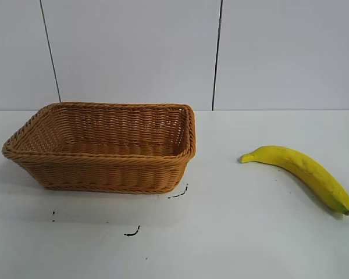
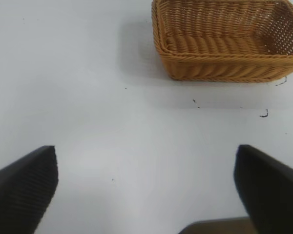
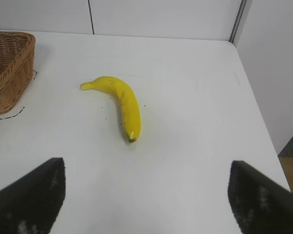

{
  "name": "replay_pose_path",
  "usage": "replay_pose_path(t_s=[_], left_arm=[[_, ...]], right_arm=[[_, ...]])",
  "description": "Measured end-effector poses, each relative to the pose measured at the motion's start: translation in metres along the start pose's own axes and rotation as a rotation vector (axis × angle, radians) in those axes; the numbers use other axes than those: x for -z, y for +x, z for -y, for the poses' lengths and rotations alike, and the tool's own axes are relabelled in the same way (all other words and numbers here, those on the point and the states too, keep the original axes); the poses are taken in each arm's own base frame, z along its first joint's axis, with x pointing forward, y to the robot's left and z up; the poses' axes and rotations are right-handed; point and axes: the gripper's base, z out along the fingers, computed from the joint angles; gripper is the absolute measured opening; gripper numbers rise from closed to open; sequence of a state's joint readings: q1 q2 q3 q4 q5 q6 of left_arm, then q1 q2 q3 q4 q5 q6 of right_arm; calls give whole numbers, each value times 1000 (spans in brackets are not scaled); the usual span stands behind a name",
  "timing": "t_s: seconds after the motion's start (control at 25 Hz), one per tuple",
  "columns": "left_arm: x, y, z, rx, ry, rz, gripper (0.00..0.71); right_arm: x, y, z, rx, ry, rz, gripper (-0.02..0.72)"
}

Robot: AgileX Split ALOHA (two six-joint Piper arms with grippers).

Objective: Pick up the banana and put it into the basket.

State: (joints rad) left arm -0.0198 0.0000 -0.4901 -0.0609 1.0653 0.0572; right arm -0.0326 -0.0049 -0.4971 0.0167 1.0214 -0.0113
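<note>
A curved yellow banana [image 1: 302, 171] lies flat on the white table at the right; the right wrist view shows the banana [image 3: 122, 103] too. The tan wicker basket [image 1: 104, 148] stands at the left with nothing in it, and the left wrist view shows the basket [image 2: 224, 41] as well. My right gripper [image 3: 146, 170] is open, well short of the banana, with only bare table between its fingers. My left gripper [image 2: 146, 165] is open over bare table, away from the basket. Neither arm shows in the exterior view.
Small black marks [image 1: 134, 232] dot the table in front of the basket. The table's edge [image 3: 256, 112] runs well away from the banana, with a pale wall panel beyond. A white panelled wall stands behind the table.
</note>
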Motion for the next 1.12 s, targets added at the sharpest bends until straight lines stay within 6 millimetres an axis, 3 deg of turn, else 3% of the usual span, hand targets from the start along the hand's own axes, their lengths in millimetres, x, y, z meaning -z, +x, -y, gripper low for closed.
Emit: replay_pose_path(t_s=[0.48,0.6,0.84,1.12], left_arm=[[0,0,0,0,0,0,695],[0,0,0,0,0,0,695],[0,0,0,0,0,0,695],[0,0,0,0,0,0,695]], right_arm=[[-4,-6,0,-4,-6,-41,657],[-12,-24,0,-6,-7,-118,657],[-42,-83,0,-6,-8,-262,657],[-117,-139,1,11,-13,-459,657]])
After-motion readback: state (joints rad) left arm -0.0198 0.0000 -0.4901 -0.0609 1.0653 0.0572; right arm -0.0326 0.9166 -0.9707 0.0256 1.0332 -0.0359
